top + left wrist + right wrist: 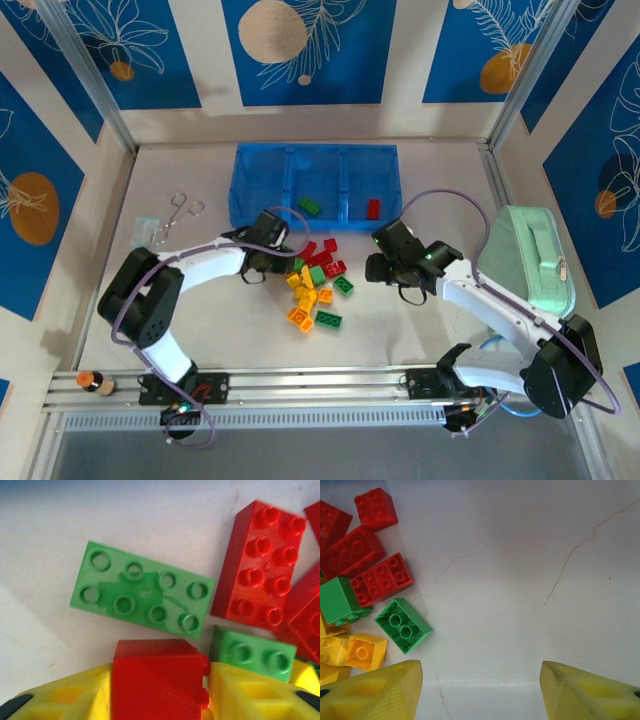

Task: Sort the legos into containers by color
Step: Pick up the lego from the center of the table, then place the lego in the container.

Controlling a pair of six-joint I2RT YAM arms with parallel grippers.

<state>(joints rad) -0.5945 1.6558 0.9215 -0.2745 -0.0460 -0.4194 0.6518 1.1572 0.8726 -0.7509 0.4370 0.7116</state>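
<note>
Red plastic is clamped between the left fingers: a red brick is held with 1 yellow finger pressed against each of its sides, low over the pile of legos. Just beyond it, in the left wrist view, a flat green 8-stud brick is seen lying on the white surface. A red 8-stud brick is seen to its right, and a smaller green brick just beside the right-hand finger.

From above, the pile is seen at the middle of the surface, between the 2 arms, with red, green and yellow-orange pieces mixed and touching.

The right fingers are spread wide apart, with bare surface between them. They are held just to the right of the pile, whose red, green and yellow-orange bricks are seen at the left edge of the right wrist view.

The translucent blue tray is set at the far side of the surface, its 3 compartments side by side. 1 green piece is seen in the middle compartment and 1 red piece in the right compartment.

Scissors and a small clear packet are seen left of the tray. A mint-green case is seen at the right, beside the right arm.
</note>
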